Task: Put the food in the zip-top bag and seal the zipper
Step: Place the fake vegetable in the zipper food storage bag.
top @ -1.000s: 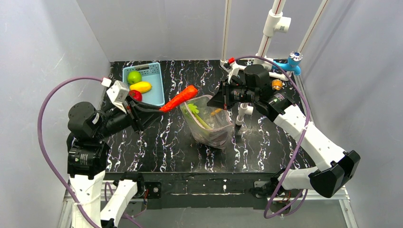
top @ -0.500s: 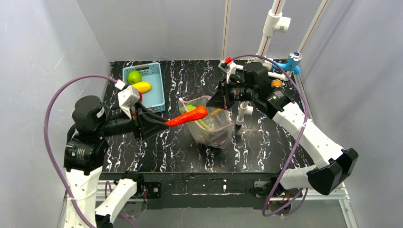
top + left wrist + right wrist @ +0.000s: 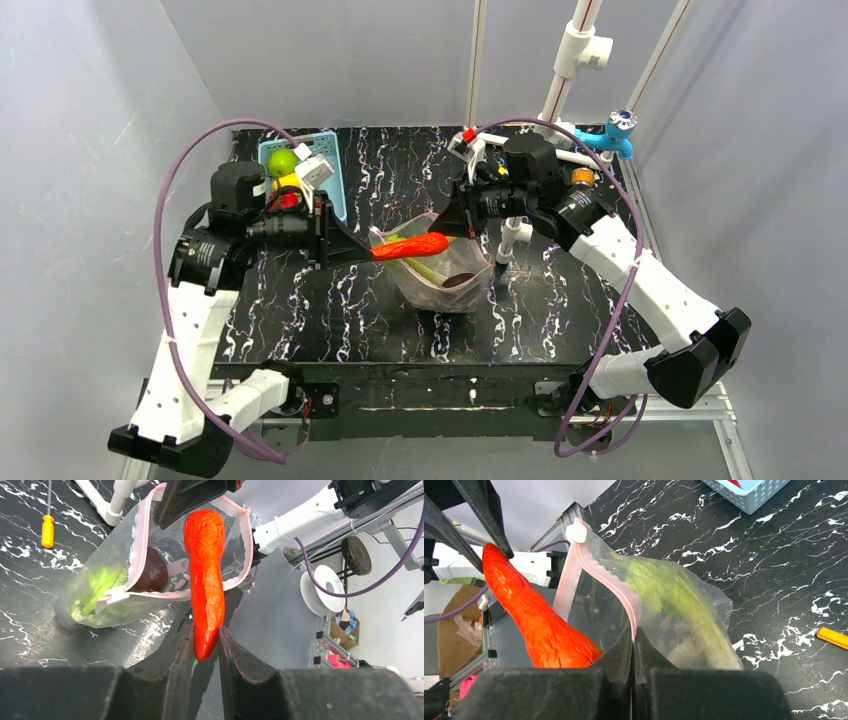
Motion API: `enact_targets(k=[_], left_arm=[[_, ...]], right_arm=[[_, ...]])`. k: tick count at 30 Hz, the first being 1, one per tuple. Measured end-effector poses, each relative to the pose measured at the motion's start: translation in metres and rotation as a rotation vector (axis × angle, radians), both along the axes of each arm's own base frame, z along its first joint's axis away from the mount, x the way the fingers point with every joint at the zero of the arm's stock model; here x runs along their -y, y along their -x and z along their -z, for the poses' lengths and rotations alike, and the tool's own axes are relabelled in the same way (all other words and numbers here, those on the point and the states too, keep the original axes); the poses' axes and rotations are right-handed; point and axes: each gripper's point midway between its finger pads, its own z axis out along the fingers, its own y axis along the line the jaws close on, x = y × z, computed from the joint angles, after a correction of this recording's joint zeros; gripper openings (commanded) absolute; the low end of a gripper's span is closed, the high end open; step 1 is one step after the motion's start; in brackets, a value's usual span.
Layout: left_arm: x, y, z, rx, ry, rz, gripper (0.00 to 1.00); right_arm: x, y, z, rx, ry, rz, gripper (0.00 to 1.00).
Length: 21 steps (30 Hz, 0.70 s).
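Observation:
My left gripper (image 3: 366,254) (image 3: 206,647) is shut on the narrow end of a long red chili (image 3: 410,246) (image 3: 204,575) and holds it level over the open mouth of the zip-top bag (image 3: 440,270) (image 3: 125,580). My right gripper (image 3: 462,222) (image 3: 634,637) is shut on the bag's pink zipper strip (image 3: 614,582) and holds the mouth up and open. Inside the bag lie the green leek (image 3: 674,595) (image 3: 97,587) and a dark red round piece (image 3: 150,570) (image 3: 460,281). The chili also shows in the right wrist view (image 3: 534,620).
The light blue basket (image 3: 330,190) at the back left holds a round green fruit (image 3: 282,162), a yellow fruit (image 3: 290,181) and a red piece (image 3: 290,200). An orange-handled tool (image 3: 47,530) (image 3: 831,636) lies right of the bag. White pipe stands (image 3: 512,240) rise behind it.
My left arm has moved a little and carried the chili further over the bag's mouth. My right gripper has kept its hold on the bag's edge.

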Motion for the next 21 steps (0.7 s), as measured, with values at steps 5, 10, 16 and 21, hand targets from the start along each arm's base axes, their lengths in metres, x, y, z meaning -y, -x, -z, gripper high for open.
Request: enact_targets(k=[5, 10, 16, 21], left_arm=[[0.005, 0.006, 0.011, -0.056, -0.068, 0.036, 0.00], [0.008, -0.003, 0.013, -0.088, -0.115, 0.020, 0.00], [0.019, -0.027, 0.022, -0.139, -0.147, -0.041, 0.41], [0.026, -0.038, 0.012, -0.115, -0.104, -0.079, 0.62]], right_arm=[[0.000, 0.000, 0.000, 0.016, 0.002, -0.007, 0.01], [0.000, -0.001, 0.000, 0.026, 0.004, -0.011, 0.01], [0.000, 0.000, 0.000, 0.024, 0.003, -0.011, 0.01], [-0.001, 0.002, 0.000, 0.014, 0.002, -0.013, 0.01]])
